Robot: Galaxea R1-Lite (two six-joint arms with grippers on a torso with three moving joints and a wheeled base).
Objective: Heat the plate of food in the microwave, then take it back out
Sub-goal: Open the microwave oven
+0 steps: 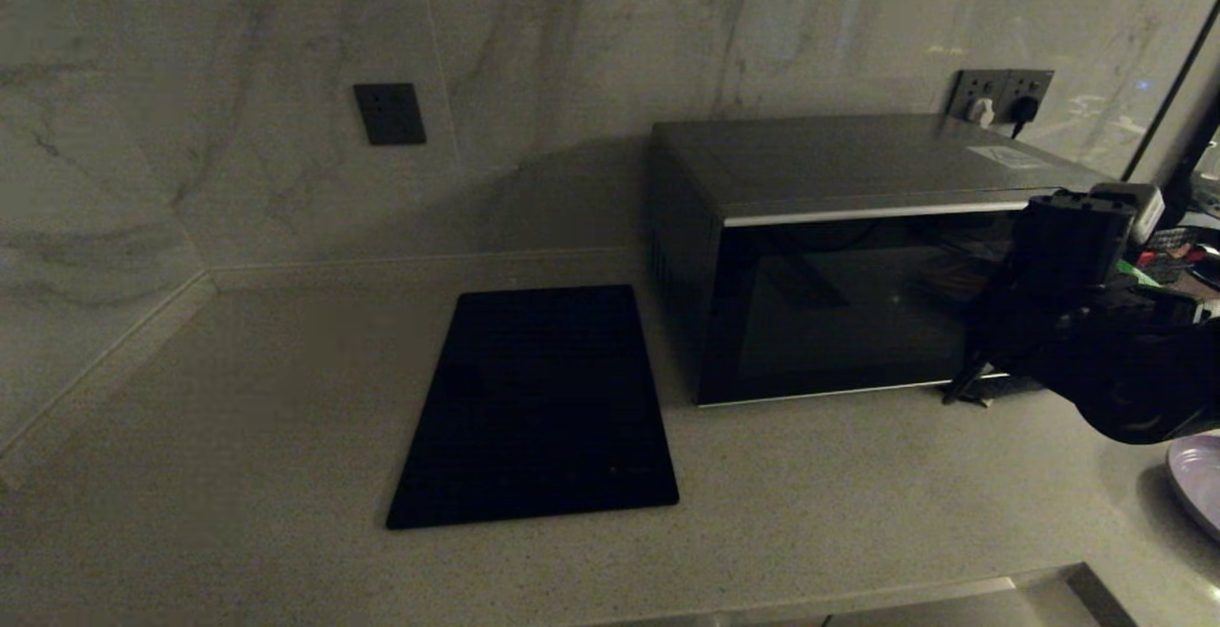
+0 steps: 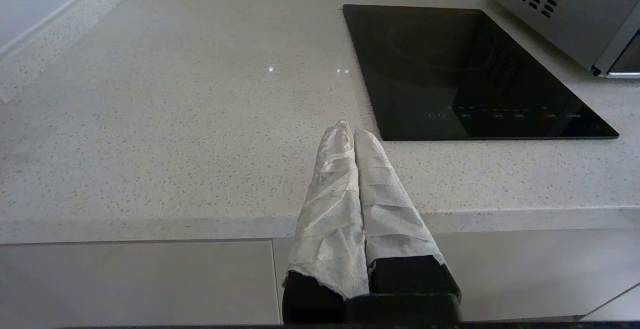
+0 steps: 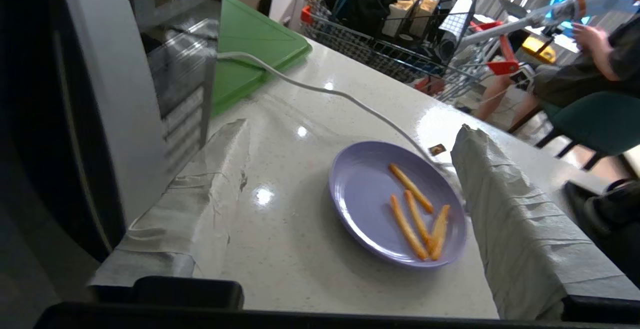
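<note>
So from my end: the counter [image 1: 238, 398] takes up most of the head view, with the microwave [image 1: 839, 255] sitting at the back right, door shut. The black cooktop [image 1: 538, 403] lies flat just left of it. A green cutting board [image 3: 250, 44] is on the counter past the microwave's far side, with a white cord [image 3: 320, 91] running across it.

My right gripper [image 3: 350, 184] hangs low in front of the microwave's right end, fingers spread wide with nothing in them. The plate of food [image 3: 395, 201] sits on the counter between those fingers in the wrist view, a few fries on it, untouched.

Left gripper [image 2: 350, 139] is parked off the counter's front edge, wrapped fingers pressed together, empty.
</note>
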